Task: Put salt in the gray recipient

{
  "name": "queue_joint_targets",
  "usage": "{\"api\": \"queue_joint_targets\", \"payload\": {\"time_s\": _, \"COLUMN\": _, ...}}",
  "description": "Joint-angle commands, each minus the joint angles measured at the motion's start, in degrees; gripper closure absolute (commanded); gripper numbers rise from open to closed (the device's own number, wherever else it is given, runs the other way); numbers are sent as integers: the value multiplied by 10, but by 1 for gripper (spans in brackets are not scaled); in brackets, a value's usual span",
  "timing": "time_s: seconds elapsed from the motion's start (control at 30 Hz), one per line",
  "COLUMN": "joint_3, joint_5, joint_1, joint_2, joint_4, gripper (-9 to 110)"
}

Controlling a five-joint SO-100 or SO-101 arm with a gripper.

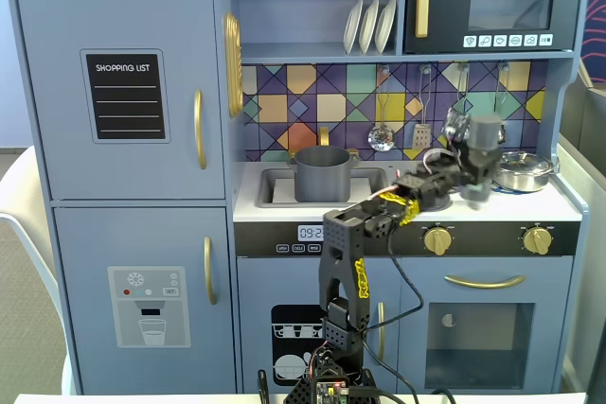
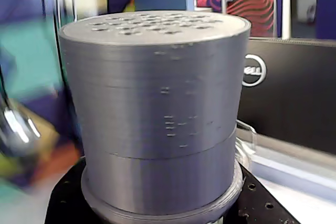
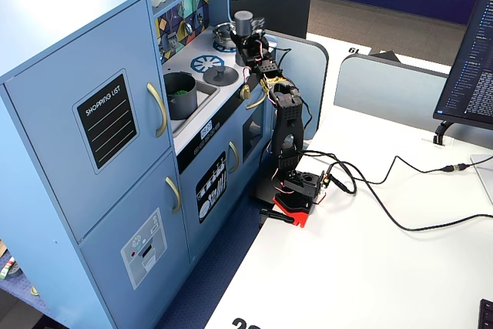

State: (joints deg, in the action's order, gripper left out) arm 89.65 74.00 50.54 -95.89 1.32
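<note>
Stovetop [image 1: 492, 203]: salt [image 1: 485, 139] upright, clamped in end effector [image 1: 476, 175].

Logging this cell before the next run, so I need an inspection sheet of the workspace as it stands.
Surface: toy kitchen counter, with a sink.
Job's things: salt held upright above the stove side; gray recipient sits in the sink, green bits inside.
Clutter: steel pan at the right in a fixed view; lid with knob on the stove.
Pincer: pincer closed on the salt.
Cables: black leads across the white table.
Surroundings: Dell monitor, plates on the shelf.
</note>
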Motion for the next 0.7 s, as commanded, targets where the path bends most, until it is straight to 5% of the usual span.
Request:
{"api": "queue_joint_targets", "payload": {"time_s": 0.0, "joint_3": -90, "joint_5": -223, "joint_1": -42, "joint_2": -132, "joint_4": -158, "gripper": 101}}
{"api": "queue_joint_targets", "payload": {"time_s": 0.33, "joint_3": -98, "joint_5": -828, "joint_1": -247, "joint_2": -238, "joint_4": -364, "gripper": 101}}
{"api": "queue_joint_targets", "payload": {"time_s": 0.67, "joint_3": -263, "joint_5": -1237, "joint_1": -434, "joint_2": -138, "joint_4": -492, "gripper": 101}}
